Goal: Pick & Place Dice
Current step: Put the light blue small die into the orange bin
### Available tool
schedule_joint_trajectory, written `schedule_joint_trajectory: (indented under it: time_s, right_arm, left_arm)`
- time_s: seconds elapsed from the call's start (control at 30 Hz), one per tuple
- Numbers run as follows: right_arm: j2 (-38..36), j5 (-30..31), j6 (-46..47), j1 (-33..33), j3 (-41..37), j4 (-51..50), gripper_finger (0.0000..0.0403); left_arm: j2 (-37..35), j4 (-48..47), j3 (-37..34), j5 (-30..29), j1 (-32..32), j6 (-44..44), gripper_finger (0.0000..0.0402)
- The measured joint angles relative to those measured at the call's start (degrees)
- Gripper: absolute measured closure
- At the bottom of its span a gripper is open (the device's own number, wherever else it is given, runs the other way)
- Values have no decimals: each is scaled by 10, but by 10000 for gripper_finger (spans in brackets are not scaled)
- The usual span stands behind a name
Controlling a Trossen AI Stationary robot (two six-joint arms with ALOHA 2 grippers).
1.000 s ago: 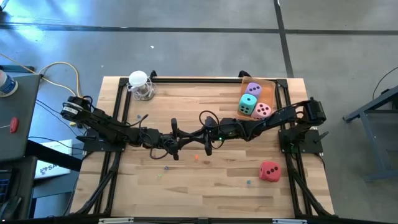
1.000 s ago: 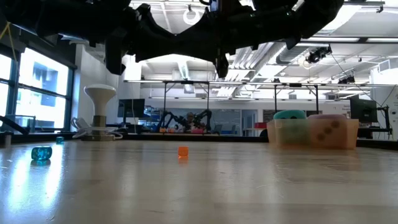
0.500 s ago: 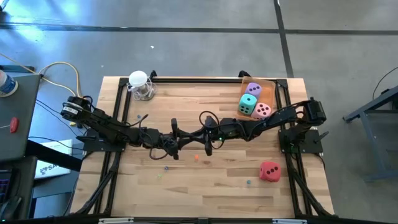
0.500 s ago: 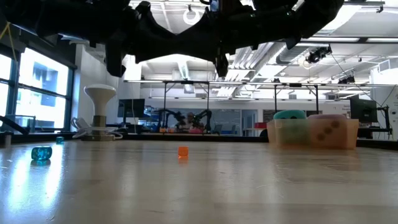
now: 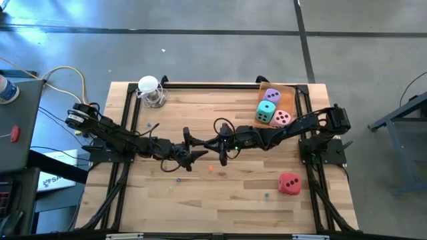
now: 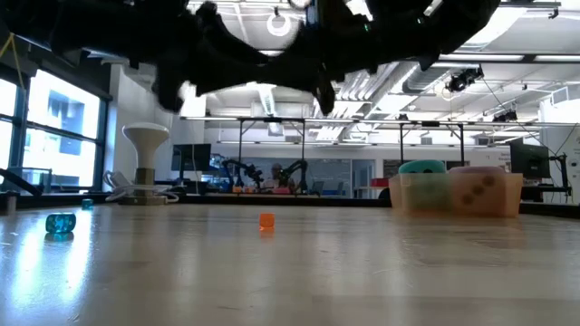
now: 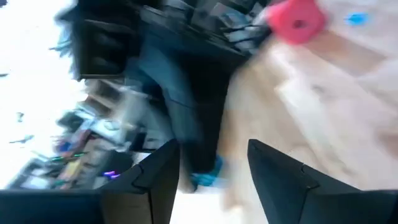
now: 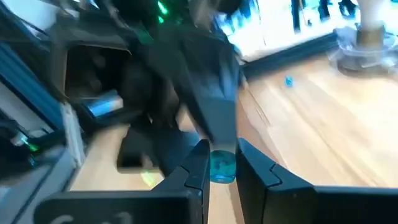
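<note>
Red die (image 5: 289, 183) alone on table near right edge; 3 dice in bin (image 5: 294, 90). Left gripper (image 5: 193, 155) open, wider than just before; right gripper (image 5: 222, 155) closed on a small teal die.

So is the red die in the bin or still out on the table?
Out. The red die sits alone on the table, apart from the bin.

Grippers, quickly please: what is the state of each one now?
Left gripper: jaws open, holding nothing.
Right gripper: jaws closed on a small teal die.
</note>
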Motion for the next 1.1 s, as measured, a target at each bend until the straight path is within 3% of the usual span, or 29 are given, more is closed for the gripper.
schedule_joint_trajectory:
  time_s: [0.13, 0.37, 0.5, 0.7, 0.83, 0.97, 1.1]
  right_arm:
    - [6, 8, 6, 0, -5, -54, 365]
    - [-4, 87, 14, 0, -4, -134, 365]
    - [-42, 174, 15, 2, -3, -218, 365]
    - [-113, 355, 50, 19, -1, -384, 365]
    - [-152, 459, 114, 23, -2, -530, 365]
    - [-174, 527, 246, 7, -2, -703, 365]
    - [-182, 536, 427, -37, -3, -894, 365]
  left_arm:
    - [-2, 18, 3, -33, 1, 13, 219]
    - [-1, 16, 2, -50, -1, 9, 219]
    - [-1, 14, 2, -51, 0, -27, 219]
    - [-1, 5, 2, -51, 1, -112, 219]
    - [-1, -13, 1, -43, 3, -163, 219]
    - [-1, -29, 1, -32, 6, -196, 219]
    - [-1, -38, 0, -22, 9, -217, 219]
